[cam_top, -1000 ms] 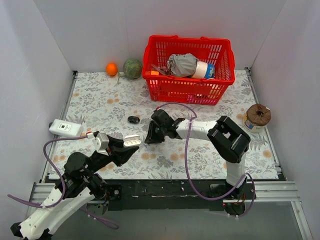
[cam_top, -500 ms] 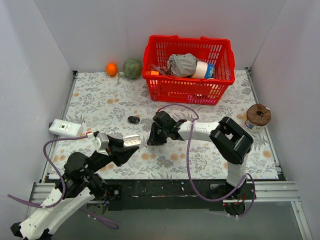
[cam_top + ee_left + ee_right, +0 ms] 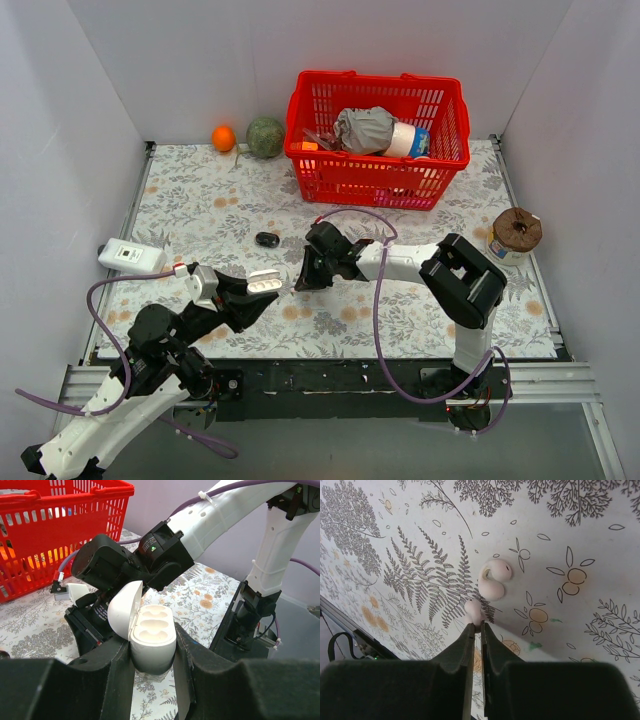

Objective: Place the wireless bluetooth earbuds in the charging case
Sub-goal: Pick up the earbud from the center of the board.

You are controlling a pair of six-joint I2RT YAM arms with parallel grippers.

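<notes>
In front of the basket (image 3: 372, 185), on its near side, I am working the right pincer (image 3: 475, 625) low over the table (image 3: 190, 200). Its fingers are standing narrow and nipping a white earbud (image 3: 493, 582), while a second, curled one is lying flat just beyond the tips. A little left of that, farther from the basket, the left pincer (image 3: 151, 647) is gripping the case (image 3: 152, 625) with the lid tipped back and both wells facing up, bare.

The hold looks slight to me, so I am planning a slow, straight lift and checking that the earbud comes up with the fingers before I swing across. The case is waiting just beside the right pincer, so the carry is short. I am keeping the left arm still, turning the earbud to match a well, and letting go only once it is seated. It may pivot in so thin a grip.

Compared with a second ago, the right arm has eased slightly away from the basket, its elbow sitting nearer me. Over the last half second it is barely moving. The left arm and the case are staying put.
</notes>
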